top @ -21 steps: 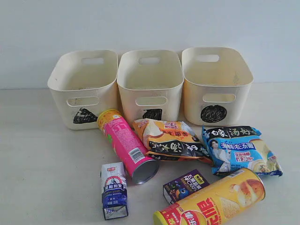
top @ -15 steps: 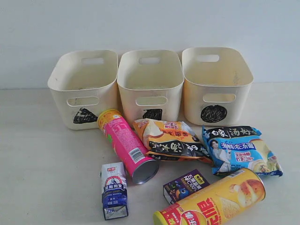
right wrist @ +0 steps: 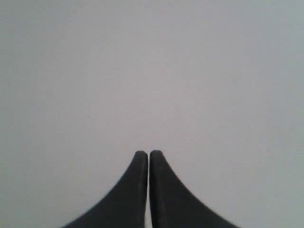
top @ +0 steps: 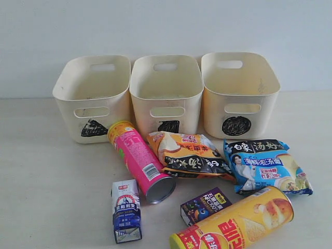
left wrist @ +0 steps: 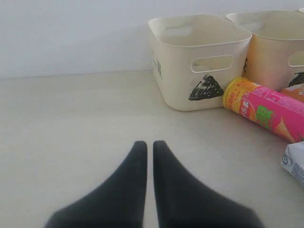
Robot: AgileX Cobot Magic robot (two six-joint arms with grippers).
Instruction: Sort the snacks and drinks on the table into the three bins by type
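Find snacks (top: 187, 155) and drinks (top: 126, 207) all unsorted on the bench (top: 46, 197) in front of the three bins (top: 145, 104), with pink tube (top: 137, 158) nearest the triangle bin (top: 67, 104). Advise parting left fingers (left wrist: 142, 148), presently together and empty, then closing across that tube's mid-length to stop rolling. See fingers in wrist views only; right fingers (right wrist: 141, 157), likewise together and empty, facing a blank surface (right wrist: 152, 71).

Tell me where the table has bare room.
Bare: pale beige table left of the pink chip tube and blue-white box carton, before the triangle-marked cream bin. Crowded: from that tube right to the blue crinkly packet.
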